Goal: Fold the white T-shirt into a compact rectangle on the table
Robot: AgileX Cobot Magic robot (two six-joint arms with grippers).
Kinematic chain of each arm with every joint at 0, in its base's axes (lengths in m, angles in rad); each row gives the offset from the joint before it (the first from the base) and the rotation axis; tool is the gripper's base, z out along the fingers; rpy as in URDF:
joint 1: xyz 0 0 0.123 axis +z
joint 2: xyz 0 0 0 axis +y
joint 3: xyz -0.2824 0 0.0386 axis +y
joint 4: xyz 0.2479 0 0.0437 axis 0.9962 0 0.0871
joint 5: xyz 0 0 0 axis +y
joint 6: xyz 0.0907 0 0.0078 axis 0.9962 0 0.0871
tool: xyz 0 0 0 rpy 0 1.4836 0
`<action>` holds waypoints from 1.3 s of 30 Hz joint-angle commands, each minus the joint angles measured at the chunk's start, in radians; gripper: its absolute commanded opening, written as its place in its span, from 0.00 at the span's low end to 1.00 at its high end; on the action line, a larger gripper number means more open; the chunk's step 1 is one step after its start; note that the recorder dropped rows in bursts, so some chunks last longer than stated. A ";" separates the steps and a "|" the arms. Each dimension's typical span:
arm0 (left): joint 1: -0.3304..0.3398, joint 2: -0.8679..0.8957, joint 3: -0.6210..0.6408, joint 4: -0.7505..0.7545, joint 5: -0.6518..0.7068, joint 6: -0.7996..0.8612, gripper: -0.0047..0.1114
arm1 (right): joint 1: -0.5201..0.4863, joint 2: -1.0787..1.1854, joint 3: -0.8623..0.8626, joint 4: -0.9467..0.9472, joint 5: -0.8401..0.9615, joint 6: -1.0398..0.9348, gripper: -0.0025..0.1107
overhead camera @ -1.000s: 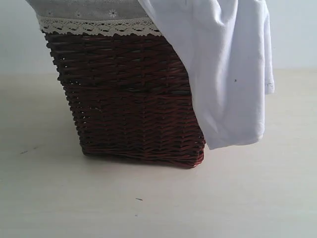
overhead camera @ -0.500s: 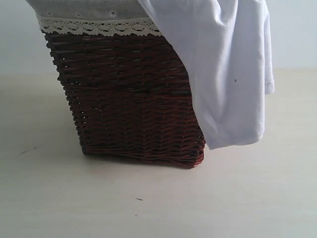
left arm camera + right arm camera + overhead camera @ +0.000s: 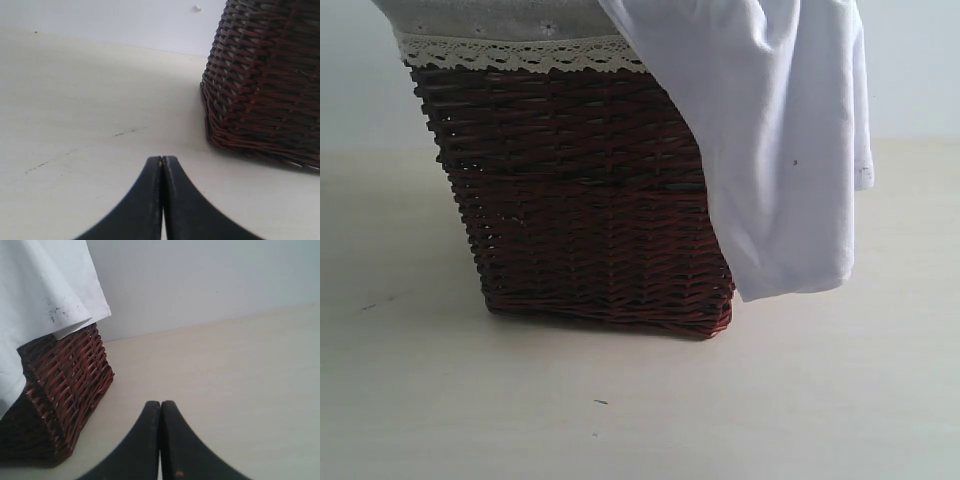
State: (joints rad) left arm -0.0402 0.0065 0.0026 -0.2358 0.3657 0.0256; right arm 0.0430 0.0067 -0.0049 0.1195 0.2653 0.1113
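step: pre-grasp; shirt not yet out of basket, folding not begun, by the look of it
left gripper (image 3: 162, 162): black curved fingers pressed tip to tip, nothing between them; well above bare table, basket corner off to one side
table (image 3: 440, 400): pale cream, smooth, matte; a few dark specks and faint scuff lines; broad and flat
basket (image 3: 580, 200): left-centre of exterior view, dark red-brown wicker, tight horizontal weave, walls tapering toward the base; stands on the table
liner (image 3: 500, 25): grey cloth folded over basket rim, white lace edging with small flower embroidery
white T-shirt (image 3: 780, 150): right of centre, draped over the basket's right rim, hanging down the side wall; lower hem clear of the table, just above it; thin soft cotton, loose vertical folds; small dark flecks near one edge; neck, tag and lettering not visible
right gripper (image 3: 160, 404): same black fingers, closed flat together, empty; well above table, right of basket, shirt hem hanging near
next move (judgement): fingers need opening, then a pinch on the hanging cloth to draw it off the rim and spread it flat on open table
risk (judgement): limp fabric likely to bunch; may snag on wicker or drag the liner
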 commanded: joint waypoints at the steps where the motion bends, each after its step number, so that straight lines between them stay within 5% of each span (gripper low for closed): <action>1: -0.005 -0.007 -0.003 -0.009 -0.005 -0.003 0.04 | 0.002 -0.007 0.005 0.115 -0.032 0.041 0.02; 5: -0.005 -0.007 -0.003 -0.009 -0.005 -0.001 0.04 | 0.002 0.062 0.005 0.153 -0.120 -0.024 0.02; 13: -0.005 -0.007 -0.003 -0.009 -0.005 -0.002 0.04 | 0.002 0.652 -0.022 0.037 -0.381 -0.421 0.02; 19: -0.005 -0.007 -0.003 -0.009 -0.005 -0.002 0.04 | 0.002 1.034 -0.239 0.037 -0.376 -0.447 0.02; 23: -0.005 -0.007 -0.003 -0.009 -0.005 -0.002 0.04 | 0.002 1.048 -0.534 0.090 0.141 -0.501 0.02; 28: -0.005 -0.007 -0.003 -0.009 -0.005 -0.002 0.04 | -0.024 1.054 -0.802 0.524 0.897 -1.585 0.02; 30: -0.005 -0.007 -0.003 -0.009 -0.005 -0.002 0.04 | -0.074 1.063 -0.846 0.679 0.956 -1.789 0.02; 34: -0.005 -0.007 -0.003 -0.009 -0.005 -0.002 0.04 | -0.208 1.112 -0.908 0.898 0.956 -1.783 0.04; 36: -0.005 -0.007 -0.003 -0.009 -0.005 -0.002 0.04 | -0.256 1.153 -0.950 0.921 0.956 -1.698 0.17; 39: -0.005 -0.007 -0.003 -0.009 -0.005 -0.002 0.04 | -0.261 1.194 -0.977 0.966 0.956 -1.677 0.67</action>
State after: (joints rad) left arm -0.0402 0.0065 0.0026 -0.2358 0.3657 0.0256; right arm -0.2123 1.1865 -0.9706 1.0342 1.2158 -1.5772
